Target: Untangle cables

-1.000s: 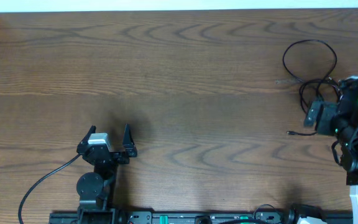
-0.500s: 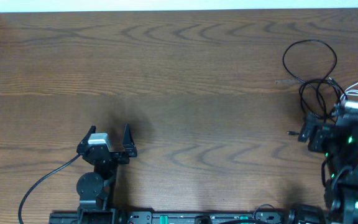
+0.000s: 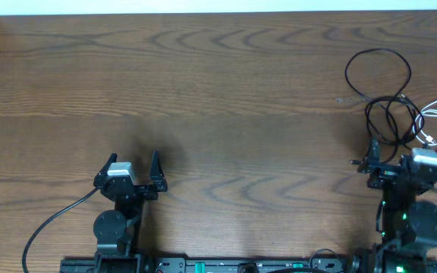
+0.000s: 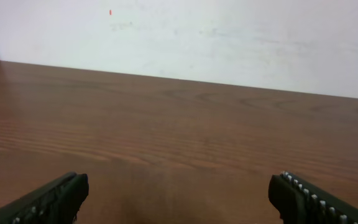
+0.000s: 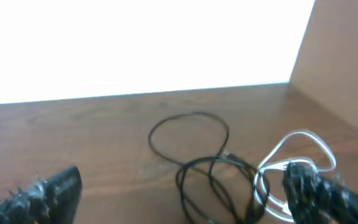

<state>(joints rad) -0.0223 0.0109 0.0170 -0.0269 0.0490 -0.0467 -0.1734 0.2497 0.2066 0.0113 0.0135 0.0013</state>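
Right tool [image 3: 394, 155] pulled back, jaws apart; cables [image 3: 389, 99] just ahead, apparently untouched.

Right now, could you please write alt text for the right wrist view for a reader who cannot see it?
Black cables lie in loose overlapping loops on a wooden table, with a white cable looped just to their right. The open right gripper holds nothing, its fingers at the bottom corners of the frame.
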